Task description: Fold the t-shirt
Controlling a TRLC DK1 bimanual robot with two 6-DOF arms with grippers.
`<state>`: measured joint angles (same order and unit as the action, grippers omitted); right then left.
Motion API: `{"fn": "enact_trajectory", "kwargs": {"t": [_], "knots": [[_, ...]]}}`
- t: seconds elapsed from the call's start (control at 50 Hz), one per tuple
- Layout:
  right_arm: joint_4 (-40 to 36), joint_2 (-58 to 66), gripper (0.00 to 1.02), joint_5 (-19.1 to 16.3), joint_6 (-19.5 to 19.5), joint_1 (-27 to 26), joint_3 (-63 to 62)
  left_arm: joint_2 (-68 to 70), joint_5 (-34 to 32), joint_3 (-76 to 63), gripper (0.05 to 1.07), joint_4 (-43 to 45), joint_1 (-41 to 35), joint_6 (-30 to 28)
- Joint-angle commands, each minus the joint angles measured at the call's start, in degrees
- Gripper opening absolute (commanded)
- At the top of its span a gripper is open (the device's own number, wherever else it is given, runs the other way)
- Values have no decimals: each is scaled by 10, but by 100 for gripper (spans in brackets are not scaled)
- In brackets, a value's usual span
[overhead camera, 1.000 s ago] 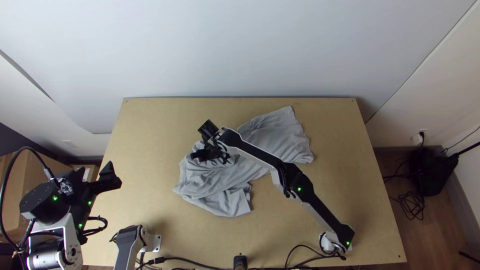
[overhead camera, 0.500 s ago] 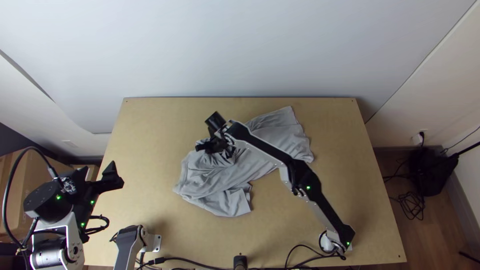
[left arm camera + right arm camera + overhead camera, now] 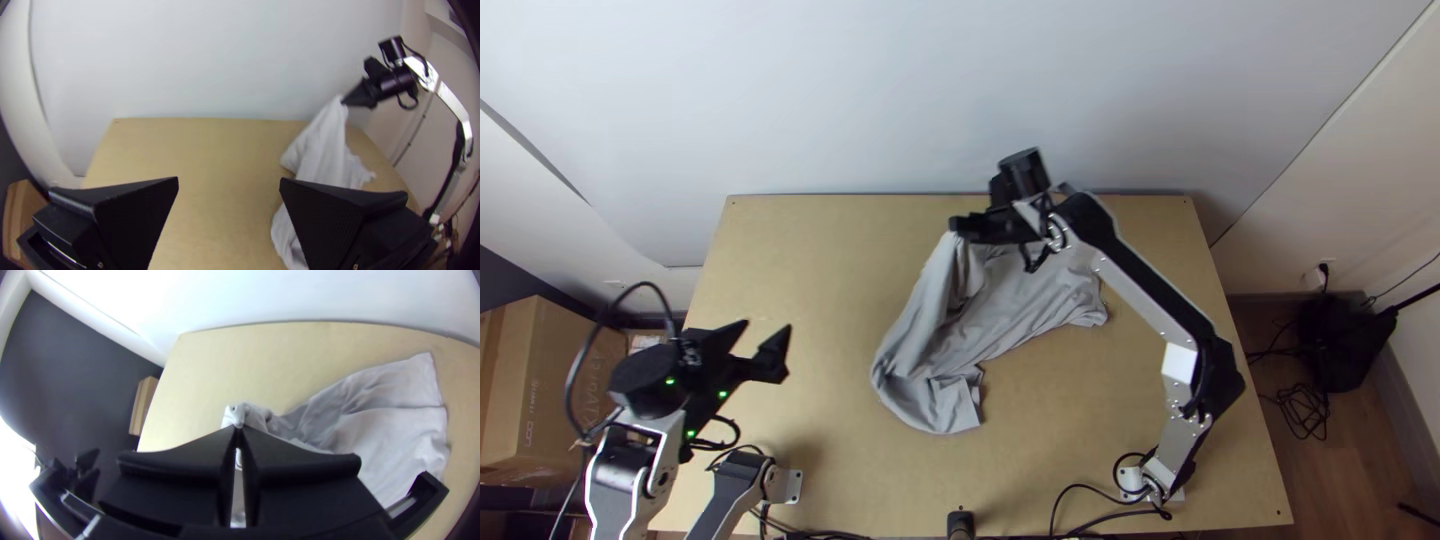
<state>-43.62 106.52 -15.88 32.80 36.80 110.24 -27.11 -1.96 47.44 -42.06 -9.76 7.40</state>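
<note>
Grey t-shirt (image 3: 1000, 310): lying aslant across the middle of the wooden worktop (image 3: 790, 230), toward the far right corner at one end; rumpled, partly bunched, no neat fold visible.
Raised part (image 3: 942, 272): drawn up off the surface into a slope, narrowing to a pinched tip.
Right gripper (image 3: 238, 429): clenched on that tip, near the worktop's far edge.
Change: carried toward the far edge and away from the left edge over the last second, tip and right gripper together.
Near end (image 3: 935, 405): left almost in place, toward the near edge.
Left gripper (image 3: 768, 326): spread wide, grasping nothing, just inside the left edge after swinging in from farther out.
Meaning for the fold: probably opening out the bunched side first; still early, judging by the creases.
Next: likely to call for a second hold by the left gripper, then a lowering.
Risk: could slip from so small a pinch, or drag the rest askew.
Cardboard box (image 3: 555, 390): standing beyond the left edge.
</note>
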Motion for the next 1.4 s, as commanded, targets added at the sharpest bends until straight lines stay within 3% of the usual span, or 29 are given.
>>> {"fn": "enact_trajectory", "kwargs": {"t": [0.0,0.42,1.02,1.06,1.1,1.2,1.22,1.38], "knots": [[4,-40,3,3,9,-14,-5,-8,-4,-56,103,44,-62,24],[20,-72,3,30,20,-23,24,-206,-2,-133,103,242,-221,2],[40,-72,3,34,14,-37,41,-459,-4,-139,102,331,-344,34],[42,-73,3,34,15,-37,41,-480,-4,-138,97,334,-350,31],[44,-76,3,34,17,-38,41,-494,-4,-137,81,339,-355,31],[45,-83,3,34,20,-39,39,-504,-1,-150,14,392,-353,37],[45,-85,3,34,20,-39,38,-503,0,-154,7,400,-351,39],[46,-103,3,34,15,-59,22,-449,-2,-142,8,373,-293,23]]}}
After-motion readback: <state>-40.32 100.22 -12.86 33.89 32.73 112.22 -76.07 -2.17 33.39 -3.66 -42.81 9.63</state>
